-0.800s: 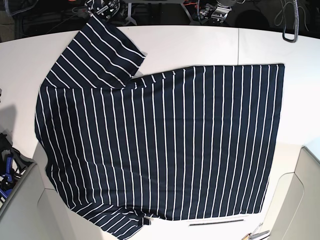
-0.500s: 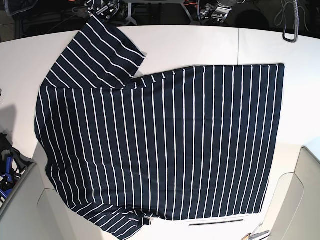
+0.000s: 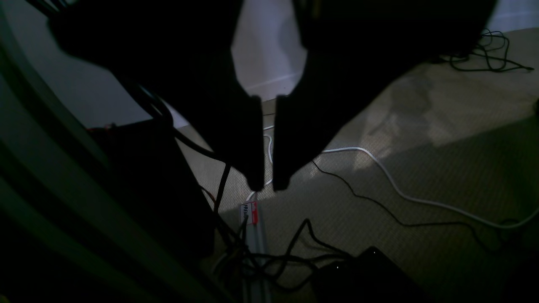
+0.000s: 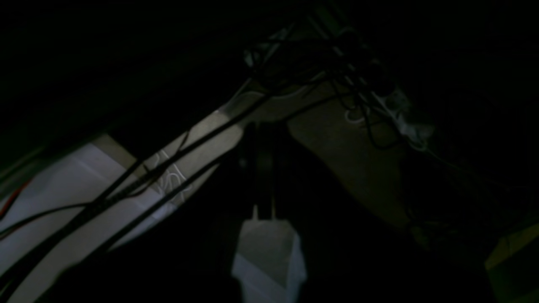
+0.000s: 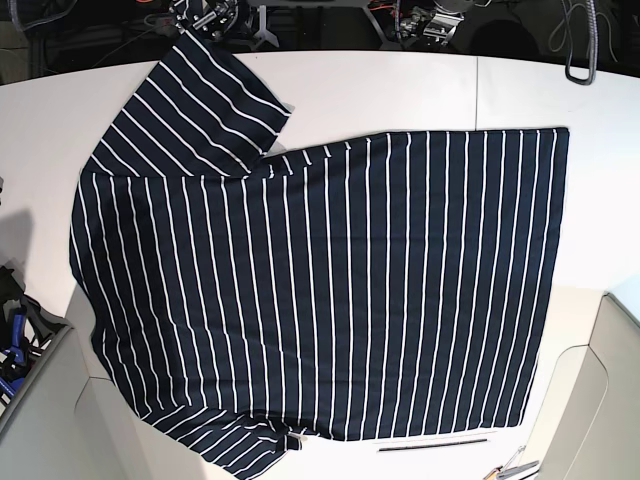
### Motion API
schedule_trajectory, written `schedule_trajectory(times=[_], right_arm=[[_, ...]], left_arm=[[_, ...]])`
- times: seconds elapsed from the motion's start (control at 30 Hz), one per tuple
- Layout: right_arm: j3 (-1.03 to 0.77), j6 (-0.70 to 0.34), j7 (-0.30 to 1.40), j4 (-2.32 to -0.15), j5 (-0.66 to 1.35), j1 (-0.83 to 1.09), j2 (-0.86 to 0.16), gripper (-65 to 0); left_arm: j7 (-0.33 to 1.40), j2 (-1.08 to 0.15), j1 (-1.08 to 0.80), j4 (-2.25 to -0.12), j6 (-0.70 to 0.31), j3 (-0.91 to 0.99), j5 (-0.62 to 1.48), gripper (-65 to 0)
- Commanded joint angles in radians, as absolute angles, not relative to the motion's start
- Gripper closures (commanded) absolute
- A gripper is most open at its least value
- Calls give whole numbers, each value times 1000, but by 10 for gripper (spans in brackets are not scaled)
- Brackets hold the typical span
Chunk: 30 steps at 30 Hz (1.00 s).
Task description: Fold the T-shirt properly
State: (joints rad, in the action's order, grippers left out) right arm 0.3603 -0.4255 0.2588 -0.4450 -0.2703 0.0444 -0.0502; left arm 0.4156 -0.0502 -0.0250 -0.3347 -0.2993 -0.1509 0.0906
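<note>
The T-shirt [image 5: 320, 290] lies spread flat on the white table [image 5: 400, 90], dark navy with thin white stripes. One sleeve [image 5: 195, 110] points to the far left and the other [image 5: 240, 445] lies at the near edge. My left gripper [image 3: 267, 187] hangs off the table over a carpeted floor, its dark fingers [image 3: 242, 139] almost together and holding nothing. My right gripper [image 4: 263, 216] shows dimly in a very dark view below table level, its fingers together and empty. Neither wrist view shows the shirt.
Cables and gear [image 5: 420, 20] lie behind the table's far edge. Grey side panels stand at the near left [image 5: 40, 410] and near right [image 5: 610, 390]. A thin dark strip [image 5: 435, 444] lies just below the shirt's hem. Cables [image 3: 379, 202] cross the floor under the left gripper.
</note>
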Motion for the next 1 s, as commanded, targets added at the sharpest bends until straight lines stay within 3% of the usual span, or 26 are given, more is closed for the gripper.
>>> schedule_trajectory(times=[0.0,0.2,0.33,0.43,0.6,0.97], right_arm=[[361,-434,255,-453,-270,42,-52,0],[361,-434,286,-453,-269,43,-53,0],[361,-434,294,-453,-250,48,-53,0],[361,-434,418,-457,-174,56,-56,0],[361,-434,562,-520,-45,98,-78,0],[361,-434,617,-810,53,297,-194,0]], left_arm=[[422,-51,-25,-340,-312,-152,94,-43],[422,-58,-38,-341,-313,-152,94,-43],[428,-78,-55,-344,-364,-152,108,-43],[446,-105,-91,-372,-364,-152,169,-43],[450,-159,-185,-502,-364,-152,227,-44],[513,-217,-432,-847,-363,-152,229,-44]])
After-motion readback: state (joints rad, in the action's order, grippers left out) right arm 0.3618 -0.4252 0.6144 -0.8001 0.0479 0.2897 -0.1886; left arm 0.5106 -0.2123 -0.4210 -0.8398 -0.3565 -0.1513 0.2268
